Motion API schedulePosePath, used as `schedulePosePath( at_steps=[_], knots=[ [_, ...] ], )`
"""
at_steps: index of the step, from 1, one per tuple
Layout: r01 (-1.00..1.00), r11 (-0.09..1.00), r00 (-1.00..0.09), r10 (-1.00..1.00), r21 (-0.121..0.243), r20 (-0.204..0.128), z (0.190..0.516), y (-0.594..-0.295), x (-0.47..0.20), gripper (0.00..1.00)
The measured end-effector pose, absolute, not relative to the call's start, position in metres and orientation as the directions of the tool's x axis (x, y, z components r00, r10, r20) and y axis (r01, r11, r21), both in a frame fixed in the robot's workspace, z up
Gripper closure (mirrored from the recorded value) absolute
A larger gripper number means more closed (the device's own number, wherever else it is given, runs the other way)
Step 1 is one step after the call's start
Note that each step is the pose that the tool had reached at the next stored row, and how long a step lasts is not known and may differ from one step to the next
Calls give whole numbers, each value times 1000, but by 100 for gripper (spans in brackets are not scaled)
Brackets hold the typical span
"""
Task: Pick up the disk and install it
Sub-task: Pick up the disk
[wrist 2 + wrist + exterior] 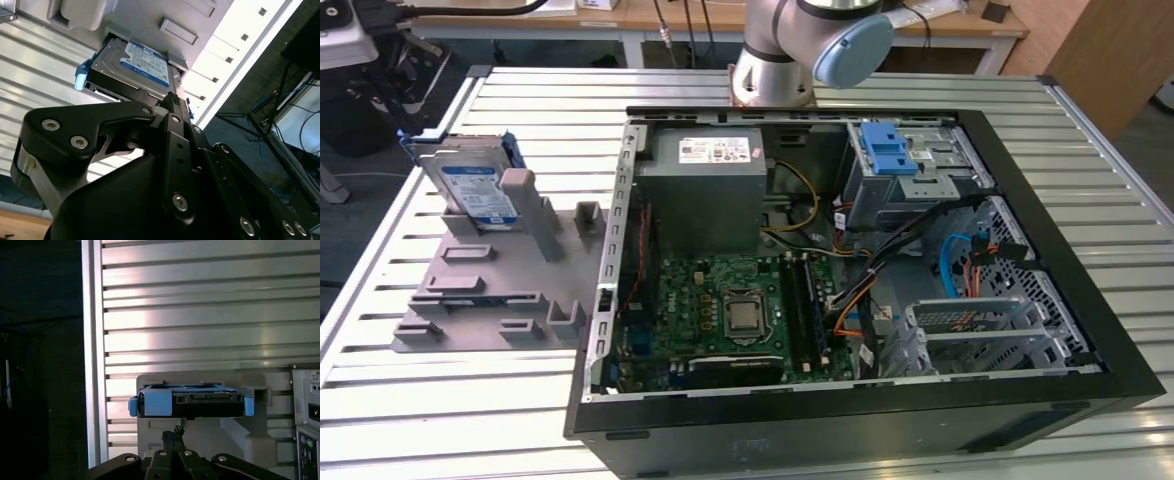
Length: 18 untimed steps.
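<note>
The blue-bracketed silver rectangular disk [190,399] is seen dead ahead, at twelve o'clock, long axis crosswise, of the narrowed, empty end effector [173,432].

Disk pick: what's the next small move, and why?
Probably ease the pincer straight toward the disk. The disk stands on edge in the grey holder, outside the computer case. In both wrist views the pincer appears lined up with it but just short, so nothing is grasped yet.
</note>
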<state>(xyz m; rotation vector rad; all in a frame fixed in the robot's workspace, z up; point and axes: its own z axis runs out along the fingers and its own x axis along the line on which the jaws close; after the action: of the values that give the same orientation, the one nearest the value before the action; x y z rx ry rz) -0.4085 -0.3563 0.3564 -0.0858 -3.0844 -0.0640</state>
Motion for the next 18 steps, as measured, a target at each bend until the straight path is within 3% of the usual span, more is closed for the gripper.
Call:
schedulePosePath(
  at_steps=[18],
  knots=[
    [-155, 987, -986, -157, 40, 57, 357, -356, -409, 89]
  ],
)
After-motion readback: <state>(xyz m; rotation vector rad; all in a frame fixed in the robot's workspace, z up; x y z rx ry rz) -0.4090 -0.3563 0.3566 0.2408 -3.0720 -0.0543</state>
